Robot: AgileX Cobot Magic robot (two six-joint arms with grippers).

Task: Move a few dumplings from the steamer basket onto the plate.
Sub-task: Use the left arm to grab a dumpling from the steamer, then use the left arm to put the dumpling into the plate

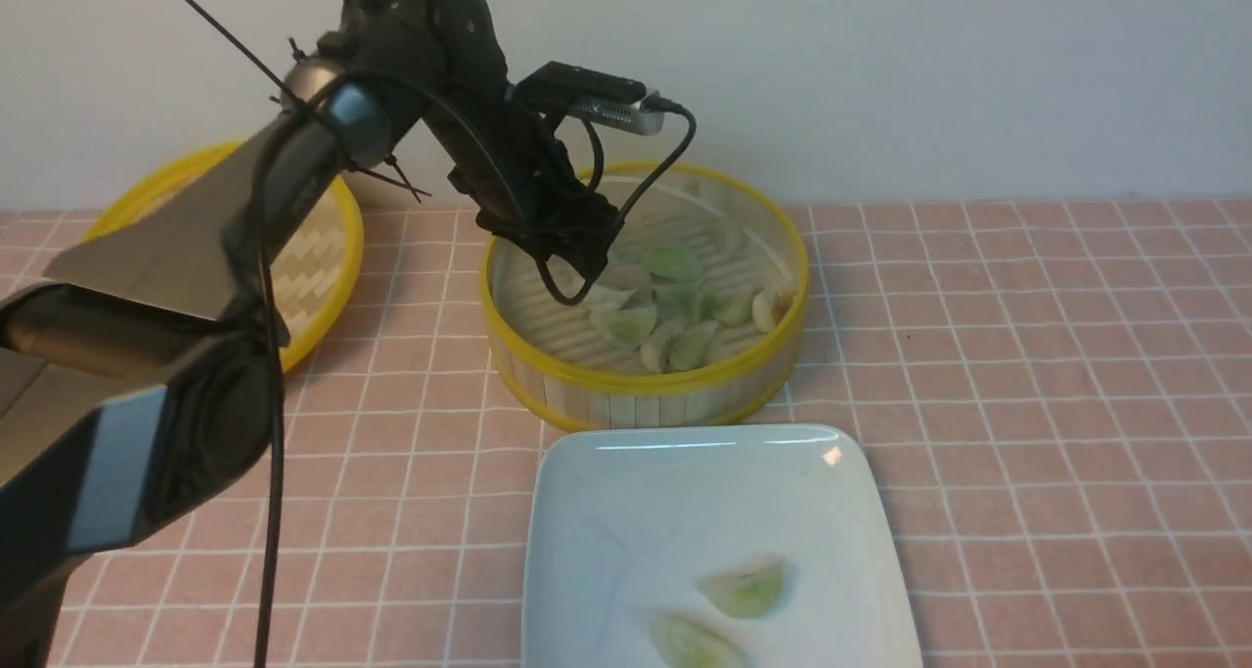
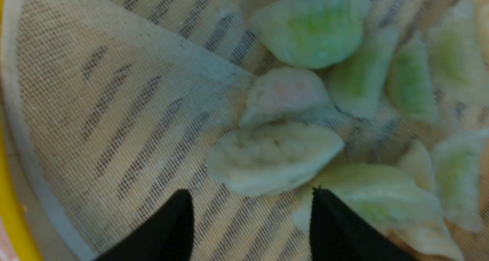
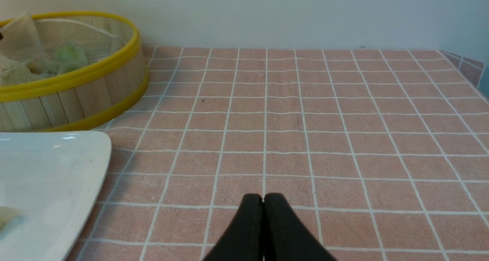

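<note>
Lid (image 1: 311, 247) of woven bamboo with a yellow rim lies at the far left of the pink checked tablecloth (image 1: 1027, 355), partly hidden behind the left arm (image 1: 196, 257). That arm reaches forward and right, so the left gripper (image 1: 577, 282) hangs down inside the steamer basket (image 1: 646, 386), over its left half. In the left wrist view this gripper (image 2: 249, 192) has its two black fingers spread well apart with nothing between them, just above the white liner sheet (image 2: 114, 112). A creamy dumpling (image 2: 273, 158) lies just beyond the tips. The other dumplings (image 1: 685, 306) are bunched in the middle and right of the basket floor, pale green and cream, several touching. Just near of the basket sits the plate (image 1: 606, 512), right up against it. Two green dumplings (image 1: 745, 588) lie about midway between the plate's left and right sides, close together. Over the bare cloth right of the plate, the right gripper (image 3: 263, 200) shows only in its own wrist view, its fingers pressed together and holding nothing.
</note>
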